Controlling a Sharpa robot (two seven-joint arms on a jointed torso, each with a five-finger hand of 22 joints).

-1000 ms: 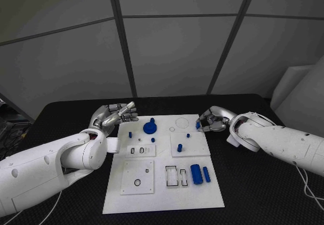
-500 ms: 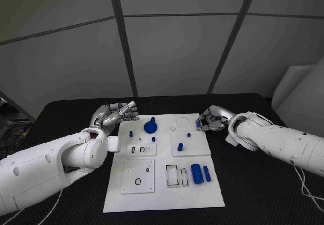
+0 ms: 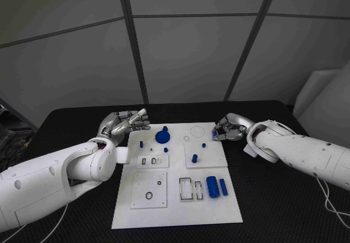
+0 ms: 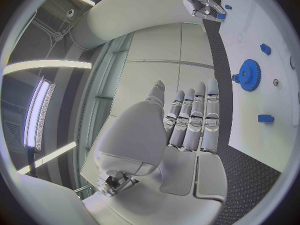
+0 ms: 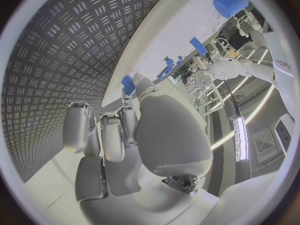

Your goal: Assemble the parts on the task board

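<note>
left hand (image 3: 122,124): fingers straight, pressed together, empty | right hand (image 3: 229,128): fingers pinching blue part (image 3: 215,135)

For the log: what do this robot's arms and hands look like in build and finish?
Both arms have smooth, rounded white shells. Each ends in a silver, segmented, many-fingered left hand and right hand. In the wrist views, the palms and backs show pale grey plating. A thin white cable trails beside the right arm.
</note>
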